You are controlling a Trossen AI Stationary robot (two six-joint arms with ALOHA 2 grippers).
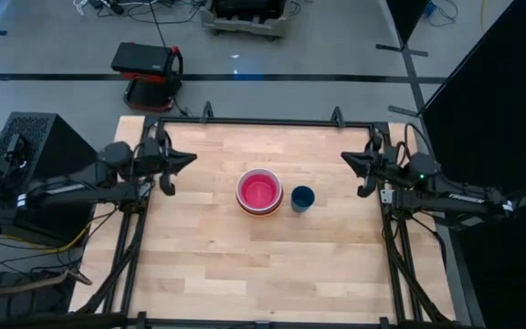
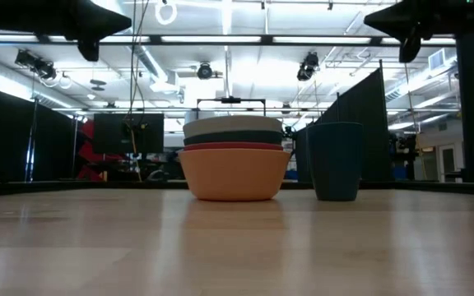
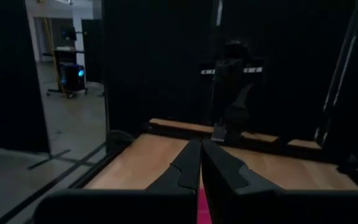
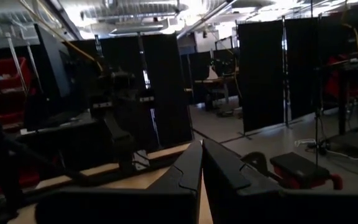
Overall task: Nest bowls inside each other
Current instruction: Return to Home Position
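Pink bowl (image 1: 257,191) tops stack (image 2: 233,177) mid-table, cup (image 1: 302,197) beside. Left arm (image 1: 108,178), right arm (image 1: 427,183) at side edges, jaws pressed together. Jolt might tip cup.

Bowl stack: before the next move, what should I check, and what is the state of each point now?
1. Stack nested, pink bowl on top: ok.
2. Stack level on table: ok.
3. Cup upright, right of stack, not touching: ok.
4. Left tool shut, empty, at left table edge: ok.
5. Right tool shut, empty, at right edge: ok.
6. Arms fully home: cannot tell.
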